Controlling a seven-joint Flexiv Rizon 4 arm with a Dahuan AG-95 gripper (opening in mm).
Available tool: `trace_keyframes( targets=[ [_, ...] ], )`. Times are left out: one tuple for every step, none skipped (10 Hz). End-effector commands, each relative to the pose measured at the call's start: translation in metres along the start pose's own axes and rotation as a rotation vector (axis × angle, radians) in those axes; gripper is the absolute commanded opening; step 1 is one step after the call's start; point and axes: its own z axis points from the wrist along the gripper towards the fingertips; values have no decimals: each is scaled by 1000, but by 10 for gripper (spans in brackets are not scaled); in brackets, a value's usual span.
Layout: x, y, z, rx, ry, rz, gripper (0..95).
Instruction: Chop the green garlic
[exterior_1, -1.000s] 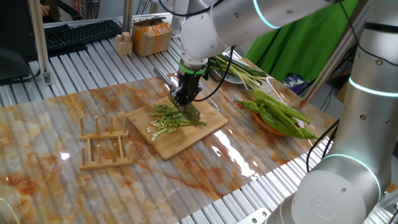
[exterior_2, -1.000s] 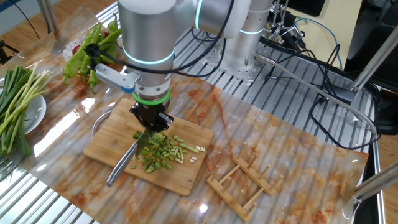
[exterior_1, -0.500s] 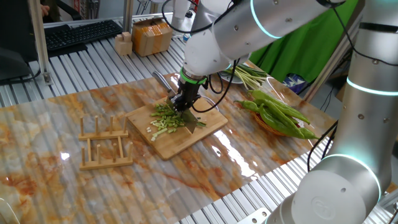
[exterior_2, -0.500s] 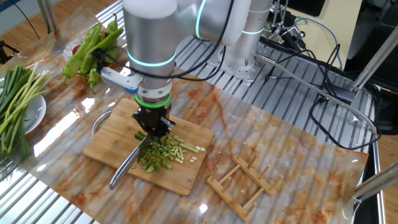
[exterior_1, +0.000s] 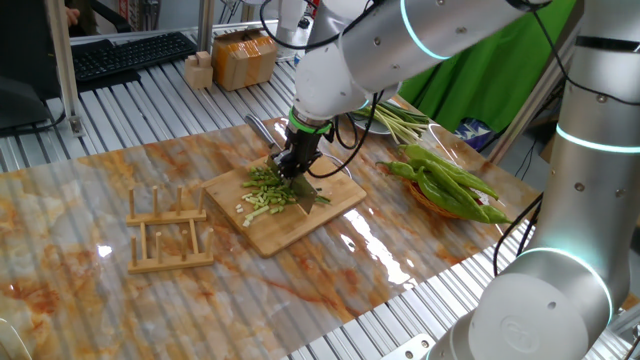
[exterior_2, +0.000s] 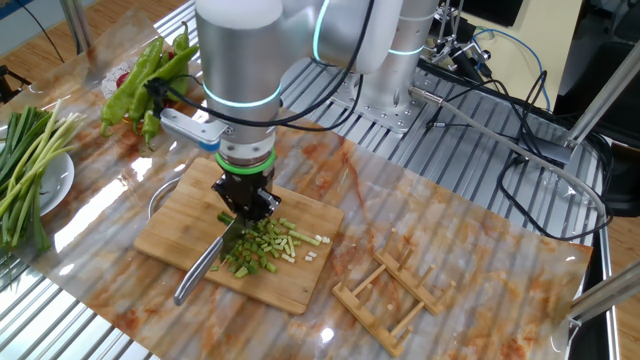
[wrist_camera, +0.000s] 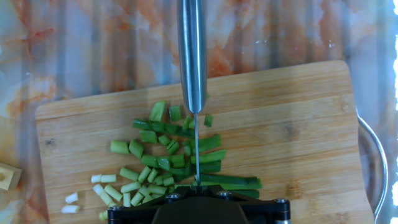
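Note:
The green garlic lies as a heap of short green bits on the wooden cutting board, with a couple of longer pieces beside the blade. My gripper is shut on a knife, whose thin blade stands edge-down through the middle of the heap. In one fixed view the gripper hangs over the bits on the board. From the other side, the gripper holds the knife with its steel handle slanting toward the board's near edge.
Glossy green peppers lie right of the board. A plate of long uncut stalks stands at the table's left edge. A wooden rack sits beside the board. A metal bowl rim shows at the board's side.
The gripper and knife have shifted and tilted slightly over the heap of bits; the blade now sits a little further into the pile.

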Motion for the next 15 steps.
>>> trace_keyframes(
  targets=[
    [6,0,19,-1,-5,-8,0],
    [6,1,16,-2,-3,-4,0],
    [3,1,13,-1,-3,-3,0],
    [-4,0,15,6,-7,-6,0],
    [-12,-2,17,10,-6,-15,0],
    [-18,-2,18,12,-8,-18,0],
    [-19,-1,15,4,-1,-13,0],
    [-17,0,15,5,-8,-9,0],
    [-6,3,19,9,-24,0,0],
    [-5,3,18,8,-22,2,0],
    [-8,2,13,14,-19,-1,0],
    [-7,2,10,11,-13,-2,0],
    [-7,2,10,14,-9,-2,0],
    [-7,2,8,9,1,-1,0],
    [-8,3,2,13,18,-2,0]
  ],
)
